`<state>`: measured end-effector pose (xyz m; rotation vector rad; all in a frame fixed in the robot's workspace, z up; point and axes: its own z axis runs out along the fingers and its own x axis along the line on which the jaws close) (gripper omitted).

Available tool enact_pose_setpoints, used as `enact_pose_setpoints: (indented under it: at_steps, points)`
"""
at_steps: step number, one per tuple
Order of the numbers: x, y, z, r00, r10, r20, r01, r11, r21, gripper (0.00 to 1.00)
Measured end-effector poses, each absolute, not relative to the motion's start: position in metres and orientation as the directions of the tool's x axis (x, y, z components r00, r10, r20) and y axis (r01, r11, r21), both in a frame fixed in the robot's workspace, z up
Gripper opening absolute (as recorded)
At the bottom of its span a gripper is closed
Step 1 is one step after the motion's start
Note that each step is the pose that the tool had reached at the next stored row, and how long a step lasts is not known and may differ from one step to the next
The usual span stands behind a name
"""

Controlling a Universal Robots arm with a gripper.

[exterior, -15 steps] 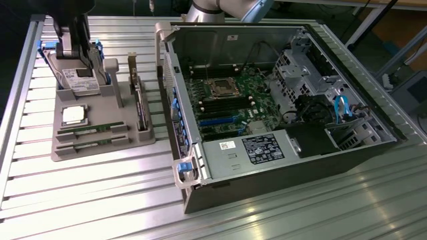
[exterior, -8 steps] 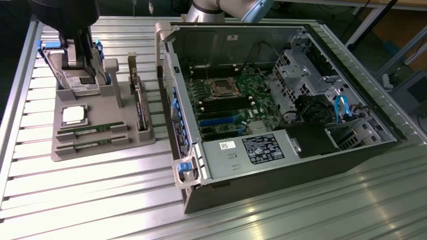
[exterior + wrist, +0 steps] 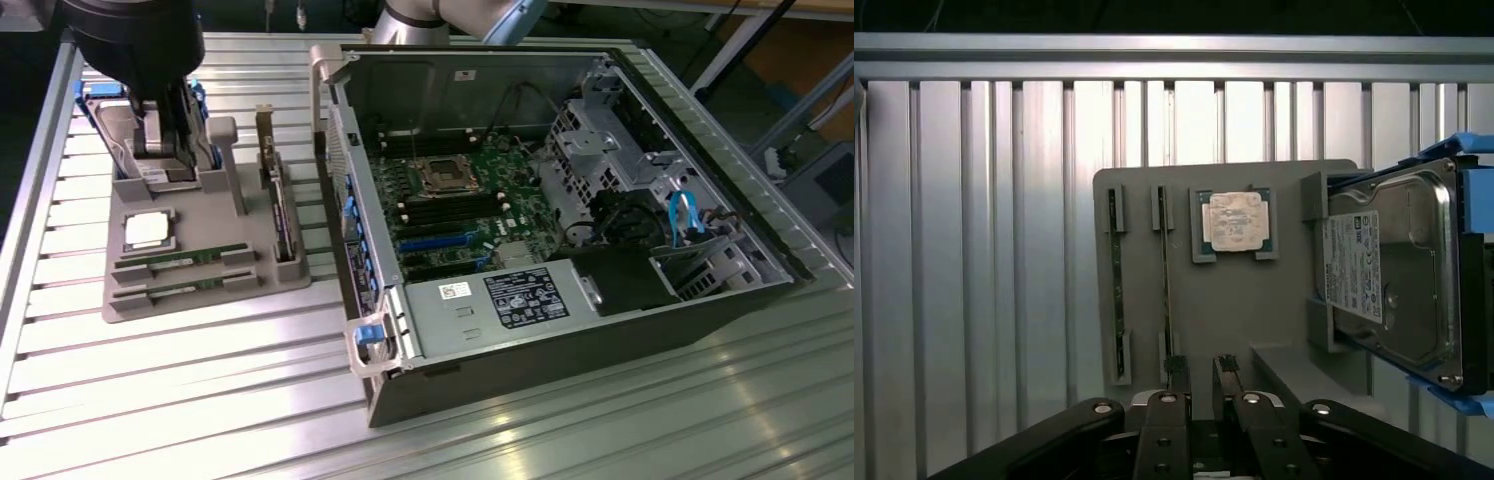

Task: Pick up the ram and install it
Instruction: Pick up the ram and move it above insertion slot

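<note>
Two ram sticks [image 3: 1166, 270] [image 3: 1116, 280] lie edge-up in slots of the grey parts tray [image 3: 1254, 320]. In the exterior view they sit at the tray's near end, ram [image 3: 174, 262] and ram [image 3: 167, 290]. My gripper [image 3: 1202, 372] hovers above the tray, open, with nothing between its fingers. One fingertip [image 3: 1177, 372] lines up with the end of the ram stick nearer the processor. The black arm [image 3: 134, 50] stands over the tray's far end in the exterior view.
The tray also holds a silver processor [image 3: 1234, 222], a hard drive [image 3: 1394, 270] in a blue carrier and an expansion card [image 3: 276, 210]. An open computer case [image 3: 561, 330] with its motherboard [image 3: 441, 200] stands at the exterior view's right. Everything rests on a ribbed metal table [image 3: 200, 400].
</note>
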<state>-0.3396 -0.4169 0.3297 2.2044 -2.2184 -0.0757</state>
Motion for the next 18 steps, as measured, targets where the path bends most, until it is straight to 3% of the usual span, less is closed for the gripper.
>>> enact_pose_setpoints:
  at_steps: [10,12,13,18]
  points:
    - [-0.34,-0.417,0.318,-0.005,-1.0,-0.025,-0.999,0.004,0.044,0.24]
    - [-0.34,-0.417,0.318,-0.005,-1.0,-0.025,-0.999,0.004,0.044,0.25]
    - [-0.34,-0.417,0.318,-0.005,-1.0,-0.025,-0.999,0.004,0.044,0.31]
    - [-0.34,-0.418,0.314,-0.005,-1.0,-0.025,-0.999,0.004,0.044,0.31]
